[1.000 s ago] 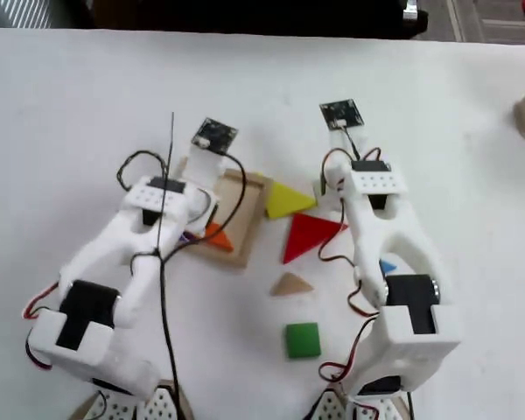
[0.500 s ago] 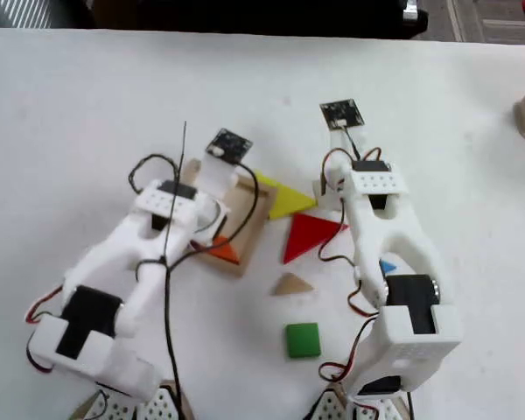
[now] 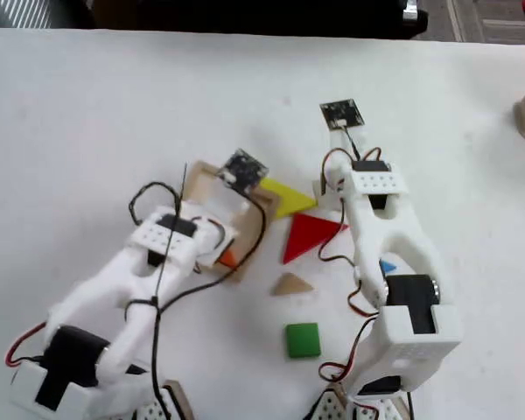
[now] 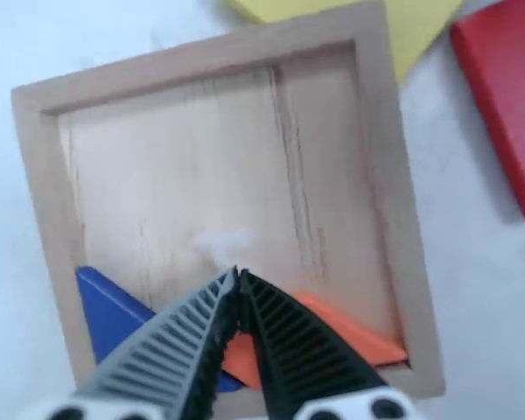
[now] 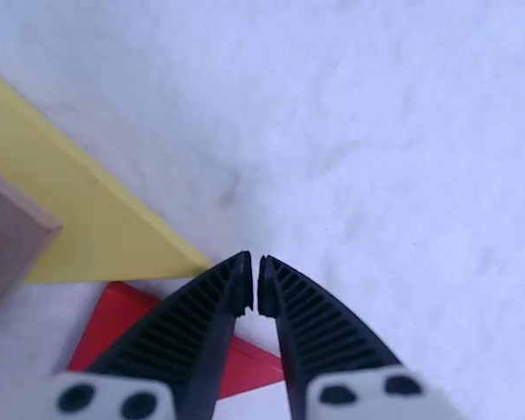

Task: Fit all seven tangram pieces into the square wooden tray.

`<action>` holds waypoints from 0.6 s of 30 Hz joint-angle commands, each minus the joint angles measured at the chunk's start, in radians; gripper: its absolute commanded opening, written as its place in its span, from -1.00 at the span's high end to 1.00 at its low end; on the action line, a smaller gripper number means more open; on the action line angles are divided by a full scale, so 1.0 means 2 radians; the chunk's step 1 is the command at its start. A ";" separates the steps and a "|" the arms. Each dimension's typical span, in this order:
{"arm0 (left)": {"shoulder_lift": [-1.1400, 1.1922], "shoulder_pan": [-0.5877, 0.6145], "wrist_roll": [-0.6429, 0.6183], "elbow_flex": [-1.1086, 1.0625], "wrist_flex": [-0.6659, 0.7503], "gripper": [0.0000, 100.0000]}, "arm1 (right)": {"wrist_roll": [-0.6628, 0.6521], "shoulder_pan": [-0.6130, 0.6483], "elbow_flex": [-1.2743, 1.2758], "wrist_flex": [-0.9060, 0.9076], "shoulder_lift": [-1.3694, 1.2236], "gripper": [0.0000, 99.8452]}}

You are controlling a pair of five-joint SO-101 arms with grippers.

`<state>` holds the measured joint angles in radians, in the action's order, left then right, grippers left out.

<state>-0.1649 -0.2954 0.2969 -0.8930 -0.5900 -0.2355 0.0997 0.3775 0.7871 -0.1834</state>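
**High view:** The left arm [image 3: 157,254] leans over the square wooden tray [image 3: 206,171] at mid-table. The right arm [image 3: 381,227] stands to its right. Five pieces lie outside the tray. The yellow triangle [image 3: 284,197] is against its right rim, with the red triangle [image 3: 308,234] just nearer. Nearer again are a tan triangle [image 3: 290,284] and a green square [image 3: 303,339]. A second blue piece [image 3: 387,266] shows beside the right arm.

**Left wrist view:** The left gripper [image 4: 238,293] hangs above the tray floor with its jaws pressed together and nothing between them. An orange piece [image 4: 332,328] and a blue piece [image 4: 105,306] lie in the tray along one rim, under the jaws. The rest of the floor is bare.

**Right wrist view:** The right gripper [image 5: 255,284] has only a slit between its jaws and is empty. It is poised over bare table just beside the yellow triangle's tip, which lies near an edge of the red one.

**Risks:** The likeliest trouble is pushing rather than picking. Jaws lowered this narrow would slide a flat piece across the smooth table. On the left they could knock the two seated pieces askew. The yellow triangle touches the tray, so a shove on it may move the tray as well. The left arm's cable drapes over the tray's right rim and could drag across it.
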 commanded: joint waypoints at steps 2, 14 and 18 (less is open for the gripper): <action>-0.013 -0.014 0.025 0.002 -0.005 0.95 | -0.008 -0.003 -0.015 -0.007 0.002 0.97; -0.021 -0.027 0.172 0.002 -0.074 0.95 | -0.008 -0.002 -0.015 -0.007 0.002 0.97; -0.021 -0.023 0.149 0.005 -0.058 0.95 | -0.008 -0.002 -0.015 -0.007 0.002 0.97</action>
<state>-0.1665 -0.3383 0.6160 -0.8930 -0.7127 -0.2355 0.0997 0.3775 0.7871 -0.1834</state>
